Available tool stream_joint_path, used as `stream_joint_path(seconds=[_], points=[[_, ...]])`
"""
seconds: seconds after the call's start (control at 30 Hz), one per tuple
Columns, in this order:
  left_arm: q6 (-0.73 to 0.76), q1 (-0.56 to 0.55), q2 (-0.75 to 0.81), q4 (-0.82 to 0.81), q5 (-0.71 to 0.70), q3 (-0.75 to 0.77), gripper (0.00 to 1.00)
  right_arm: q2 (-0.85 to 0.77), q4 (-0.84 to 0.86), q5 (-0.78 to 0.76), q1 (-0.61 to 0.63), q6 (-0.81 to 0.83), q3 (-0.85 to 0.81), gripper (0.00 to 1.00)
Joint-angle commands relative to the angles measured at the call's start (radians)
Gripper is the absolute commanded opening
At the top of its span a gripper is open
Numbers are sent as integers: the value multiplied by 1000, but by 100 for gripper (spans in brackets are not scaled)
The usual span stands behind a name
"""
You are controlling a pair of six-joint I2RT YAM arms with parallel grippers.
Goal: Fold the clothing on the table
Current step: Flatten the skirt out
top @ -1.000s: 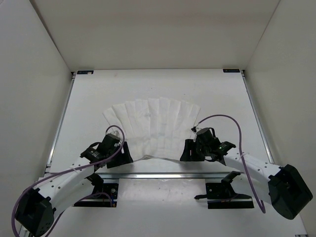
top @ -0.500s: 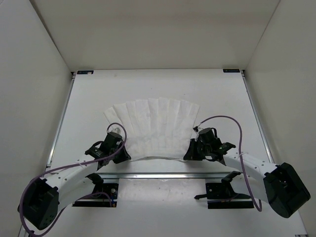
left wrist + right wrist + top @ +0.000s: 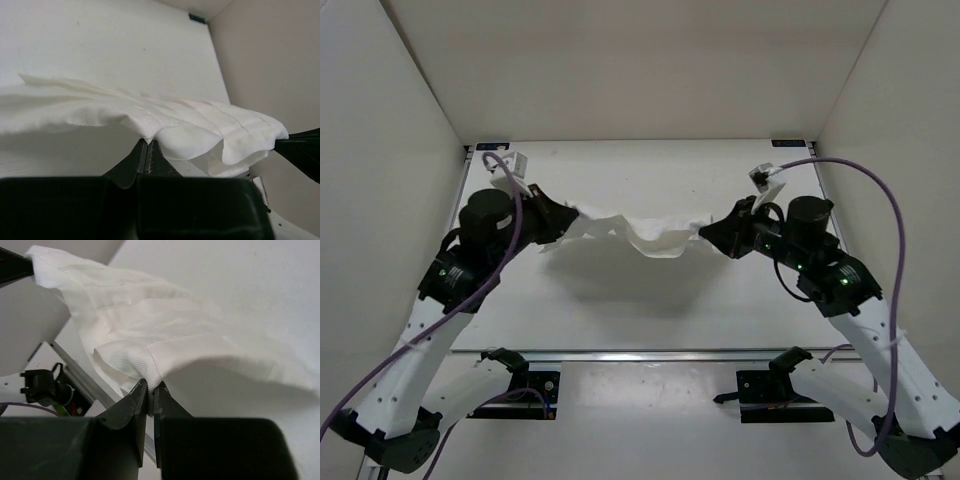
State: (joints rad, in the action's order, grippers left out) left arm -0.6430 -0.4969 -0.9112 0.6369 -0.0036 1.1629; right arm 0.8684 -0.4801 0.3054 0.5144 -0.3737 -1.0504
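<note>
Over the flat matte white table point(image 3: 640, 300): the left black two-finger gripper point(image 3: 564, 222) is clenched on one end of the thin white fabric garment point(image 3: 642, 232), and the right black two-finger gripper point(image 3: 713, 233) pinches the other end. The garment hangs clear of the surface, long axis left-right, sagging mid-span. Neither arm is nearer. Count: one garment, two grippers.

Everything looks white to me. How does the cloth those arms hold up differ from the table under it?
The thin white fabric garment is wrinkled and sagging; the large flat matte white table is smooth and level. The garment hangs in the air, pinched at each end by the left tool and right tool; the table lies beneath, catching its shadow. Both are white.
</note>
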Motion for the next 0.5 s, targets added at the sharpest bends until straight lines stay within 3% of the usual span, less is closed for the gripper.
stream_joint_path(seconds=[0.0,0.13,0.27,0.4,0.47], points=[[42,32,52,142,13,113,0,-42,-109,14,1,33,-95,0],[75,113,37,144,66,95,0,-10,-74,73,-78,42,-102,0],[143,123,-112,68,68,116,0,191,4,144,-158,96,-157,0],[186,178,-398,32,70,298,0,523,5,103,-192,153,-412,0],[172,233,-553,105,111,583,0,692,-160,56,-201,191,-778,0]])
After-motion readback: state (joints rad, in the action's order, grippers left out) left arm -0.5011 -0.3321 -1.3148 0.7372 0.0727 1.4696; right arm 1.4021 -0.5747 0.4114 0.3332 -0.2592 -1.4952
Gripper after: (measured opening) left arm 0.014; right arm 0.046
